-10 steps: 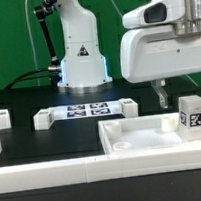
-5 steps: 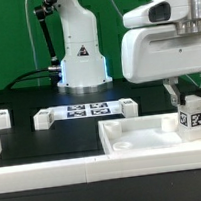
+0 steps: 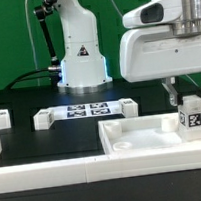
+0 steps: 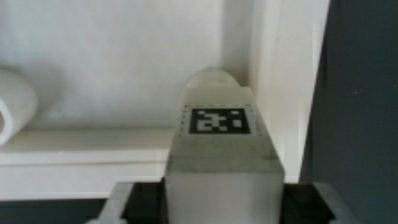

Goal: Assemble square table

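Note:
The square table's top [image 3: 143, 140], a white slab with a raised rim, lies at the exterior view's right. A white tagged leg [image 3: 194, 116] stands upright near its right end. My gripper [image 3: 190, 98] has come down from above and is shut on the leg's upper part, one finger on each side. In the wrist view the leg [image 4: 222, 140] runs out from between the fingers of the gripper [image 4: 222, 196], its tag facing the camera, with the white table top [image 4: 107, 60] behind it. Three more legs [image 3: 3, 119] [image 3: 42, 119] [image 3: 129, 107] lie on the black surface.
The marker board [image 3: 87, 111] lies in front of the robot base [image 3: 81, 60]. A long white rail [image 3: 51, 175] borders the black surface along the near edge. A green backdrop closes off the back.
A second ago the jaws stood wide beside and above the leg. They then closed on its top. Over the last half second the gripper has turned a little, and the leg with it.

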{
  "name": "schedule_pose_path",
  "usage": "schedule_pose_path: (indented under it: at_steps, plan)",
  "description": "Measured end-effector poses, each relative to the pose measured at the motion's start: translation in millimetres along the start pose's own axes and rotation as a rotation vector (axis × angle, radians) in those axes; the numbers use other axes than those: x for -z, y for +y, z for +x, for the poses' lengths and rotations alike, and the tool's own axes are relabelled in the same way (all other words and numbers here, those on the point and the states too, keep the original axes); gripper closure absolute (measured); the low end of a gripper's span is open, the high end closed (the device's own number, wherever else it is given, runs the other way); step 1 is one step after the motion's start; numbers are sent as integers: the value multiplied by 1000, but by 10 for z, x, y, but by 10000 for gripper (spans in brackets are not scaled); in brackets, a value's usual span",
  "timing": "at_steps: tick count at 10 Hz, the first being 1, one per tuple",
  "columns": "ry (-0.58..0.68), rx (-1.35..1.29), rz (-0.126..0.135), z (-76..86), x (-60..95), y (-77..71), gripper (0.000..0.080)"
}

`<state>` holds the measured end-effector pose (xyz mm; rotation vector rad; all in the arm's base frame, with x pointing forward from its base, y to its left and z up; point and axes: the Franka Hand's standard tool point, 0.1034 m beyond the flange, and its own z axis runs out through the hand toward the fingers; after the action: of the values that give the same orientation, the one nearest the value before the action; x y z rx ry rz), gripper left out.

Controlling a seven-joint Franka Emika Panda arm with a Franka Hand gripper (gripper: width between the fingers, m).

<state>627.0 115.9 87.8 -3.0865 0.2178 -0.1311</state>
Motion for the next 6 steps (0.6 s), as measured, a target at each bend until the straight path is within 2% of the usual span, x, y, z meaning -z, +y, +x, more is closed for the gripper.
schedule_pose_path:
  at_steps: [6]
  plan:
    - [-5,-597,29,-29,-17,-20,511]
